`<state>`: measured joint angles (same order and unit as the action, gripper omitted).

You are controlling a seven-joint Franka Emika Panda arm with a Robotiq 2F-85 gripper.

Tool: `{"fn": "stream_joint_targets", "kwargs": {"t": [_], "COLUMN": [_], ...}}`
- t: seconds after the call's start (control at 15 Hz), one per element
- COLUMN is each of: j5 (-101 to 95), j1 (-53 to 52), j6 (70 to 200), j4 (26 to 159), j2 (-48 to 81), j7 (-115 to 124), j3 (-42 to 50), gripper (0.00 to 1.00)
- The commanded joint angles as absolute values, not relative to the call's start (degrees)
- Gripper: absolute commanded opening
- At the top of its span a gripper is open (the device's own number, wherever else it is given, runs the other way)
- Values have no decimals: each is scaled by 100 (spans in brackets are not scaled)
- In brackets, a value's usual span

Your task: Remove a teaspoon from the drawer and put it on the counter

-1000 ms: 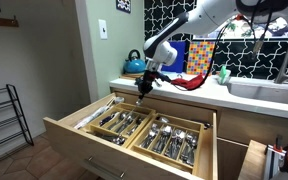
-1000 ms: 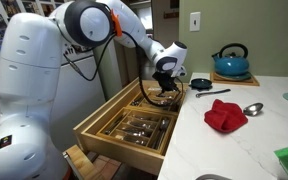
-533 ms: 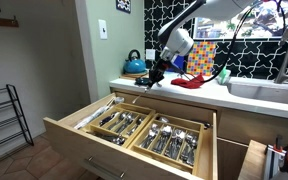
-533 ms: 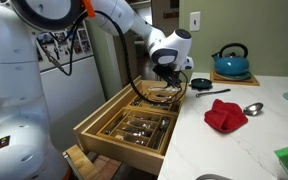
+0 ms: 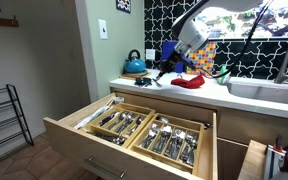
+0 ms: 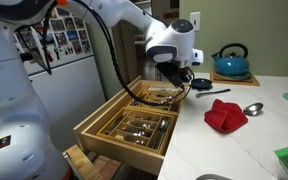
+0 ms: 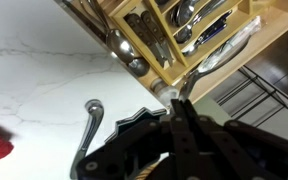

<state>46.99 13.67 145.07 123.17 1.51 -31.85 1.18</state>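
Gripper (image 6: 180, 78) hangs over the counter's (image 6: 234, 145) drawer-side edge. Its fingers are pressed together on what looks like a teaspoon (image 7: 170, 94), with only a shiny tip showing in the wrist view. The open drawer (image 5: 84, 143) of cutlery lies just below. The teaspoon is judged light, stiff, slick metal, best pinched across its narrow handle; a loose grip could let it swivel or slip.

Drawer (image 5: 82, 148) open, tool (image 5: 161, 72) over counter (image 5: 180, 95) — kettle (image 5: 134, 65) behind
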Motion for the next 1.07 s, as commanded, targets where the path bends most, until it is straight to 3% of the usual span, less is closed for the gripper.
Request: {"fn": "stream_joint_targets", "kwargs": {"t": [0.0,0.53,1.0], "j5": [5496,7046,7890], "j1": [1168,1423,1350], "j6": [15012,16052,16968], "j4": [13236,14715,15076], "j2": [-570,-1779,-2308], "j7": [-3599,-3779,-3985], "j3": [422,392,394], "gripper": [1,1,1]}}
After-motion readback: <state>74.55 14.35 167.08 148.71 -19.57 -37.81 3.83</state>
